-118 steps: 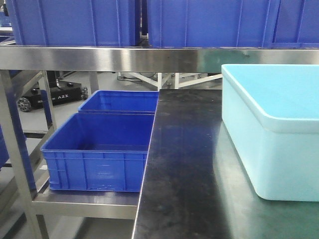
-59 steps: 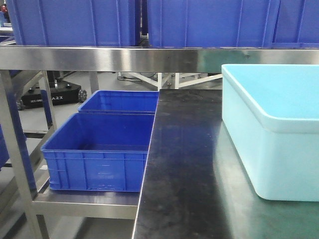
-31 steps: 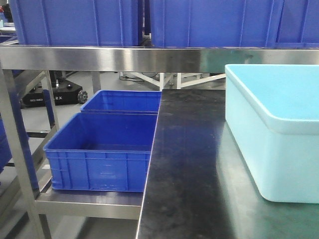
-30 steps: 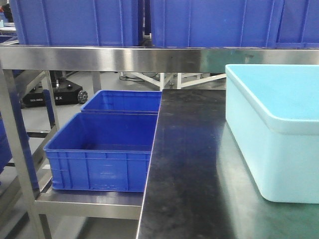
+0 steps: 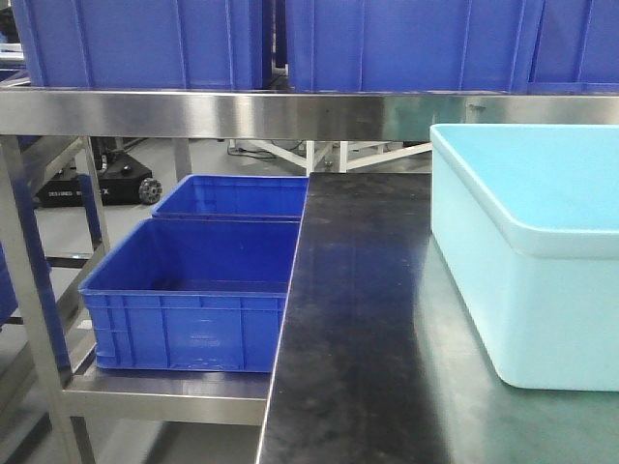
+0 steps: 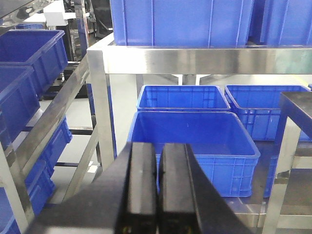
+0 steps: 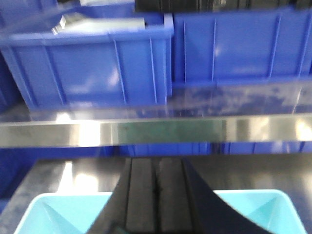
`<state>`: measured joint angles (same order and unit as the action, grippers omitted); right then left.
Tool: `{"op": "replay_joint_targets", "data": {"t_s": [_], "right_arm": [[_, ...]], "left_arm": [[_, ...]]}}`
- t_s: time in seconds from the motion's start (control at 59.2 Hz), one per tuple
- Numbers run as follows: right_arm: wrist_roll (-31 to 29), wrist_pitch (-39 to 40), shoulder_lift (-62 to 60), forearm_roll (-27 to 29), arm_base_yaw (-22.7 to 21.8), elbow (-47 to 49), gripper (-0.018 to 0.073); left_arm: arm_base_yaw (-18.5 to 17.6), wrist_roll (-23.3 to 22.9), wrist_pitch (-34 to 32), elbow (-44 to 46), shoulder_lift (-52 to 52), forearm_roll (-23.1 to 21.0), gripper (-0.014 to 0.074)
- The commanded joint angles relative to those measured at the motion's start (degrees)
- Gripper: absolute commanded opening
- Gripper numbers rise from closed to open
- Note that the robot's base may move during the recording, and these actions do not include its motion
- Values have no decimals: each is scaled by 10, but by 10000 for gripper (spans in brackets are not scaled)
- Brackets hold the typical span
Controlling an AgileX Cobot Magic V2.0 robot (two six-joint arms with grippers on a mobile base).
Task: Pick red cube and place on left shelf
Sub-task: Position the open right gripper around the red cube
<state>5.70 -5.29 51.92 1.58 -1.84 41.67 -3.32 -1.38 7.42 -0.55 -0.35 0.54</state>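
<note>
We hold the left gripper (image 6: 157, 148) clenched empty, blue bin (image 6: 195, 139) at 12 o'clock, and the right gripper (image 7: 157, 163) likewise clenched, pale tub (image 7: 48, 214) at 6 o'clock.

Both robot pincers are pointing forward with their fingers pressed together.
The left pincer (image 6: 157, 187) is reaching in from the bottom edge of its wrist view, its two flat black fingers (image 6: 143, 185) lying side by side with only a thin seam between them. The right pincer (image 7: 156, 195) is reaching in the same way, its black fingers (image 7: 170, 195) meeting along a narrow line and gripping nothing.
</note>
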Motion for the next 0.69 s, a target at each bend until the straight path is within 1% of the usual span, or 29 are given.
{"op": "replay_joint_targets", "data": {"t_s": [0.0, 0.135, 0.253, 0.372, 0.574, 0.608, 0.642, 0.675], "right_arm": [[-4, -38, 51, 1, 2, 82, 50], [-4, -154, 119, 1, 2, 157, 50], [-4, -232, 166, 1, 2, 193, 50], [-4, -278, 198, 1, 2, 204, 50], [-4, -316, 240, 5, 2, 204, 53], [-4, -321, 246, 7, 2, 204, 68], [-4, -325, 252, 9, 2, 204, 102], [-4, -328, 257, 11, 2, 204, 157]], "left_arm": [[-2, 0, -50, -13, -9, -2, 102], [-2, 0, -50, -13, -9, -2, 102], [-2, 0, -50, -13, -9, -2, 102], [-2, 0, -50, -13, -9, -2, 102], [-2, 0, -50, -13, -9, -2, 102], [-2, 0, -50, -13, -9, -2, 102], [-2, 0, -50, -13, -9, -2, 102], [-2, 0, -50, -13, -9, -2, 102]]}}
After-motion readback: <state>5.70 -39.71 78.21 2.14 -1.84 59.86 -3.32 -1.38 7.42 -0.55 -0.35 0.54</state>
